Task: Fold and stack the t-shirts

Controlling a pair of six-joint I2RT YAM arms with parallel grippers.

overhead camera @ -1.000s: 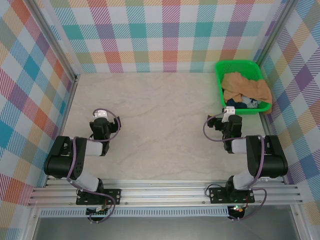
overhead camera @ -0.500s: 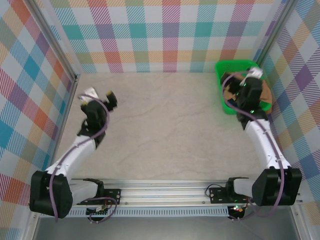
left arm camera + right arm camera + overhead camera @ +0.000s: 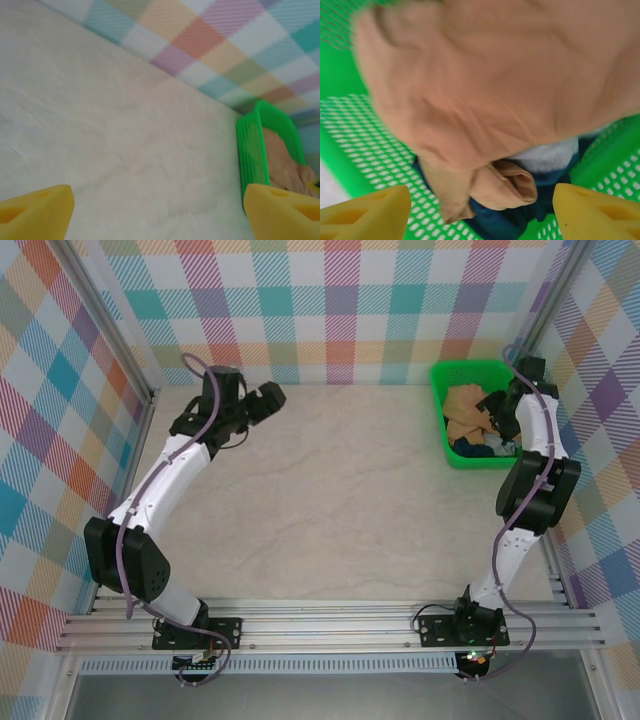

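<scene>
The tan-brown t-shirt (image 3: pixel 462 403) lies crumpled in the green mesh basket (image 3: pixel 470 367) at the far right, on top of a dark navy t-shirt (image 3: pixel 478 448). My right gripper (image 3: pixel 496 406) hangs over the basket. In the right wrist view its jaws (image 3: pixel 480 215) stand open just above the tan t-shirt (image 3: pixel 495 75) and the navy t-shirt (image 3: pixel 505 222), a tan fold lying between the yellow fingertips (image 3: pixel 365 212) without being clamped. My left gripper (image 3: pixel 266 398) is stretched out over the far left of the table, open (image 3: pixel 160 215) with nothing in it.
The marble-look table (image 3: pixel 340 490) is walled by checked panels on three sides. From the left wrist the basket (image 3: pixel 251 155) with tan cloth (image 3: pixel 280 160) stands far off at the back right. The basket's mesh floor (image 3: pixel 365 145) shows beside the shirts.
Both arms have unfolded from near their bases. The left reached to the far left of the table. The right went out over the basket and now hangs close above the shirts.
</scene>
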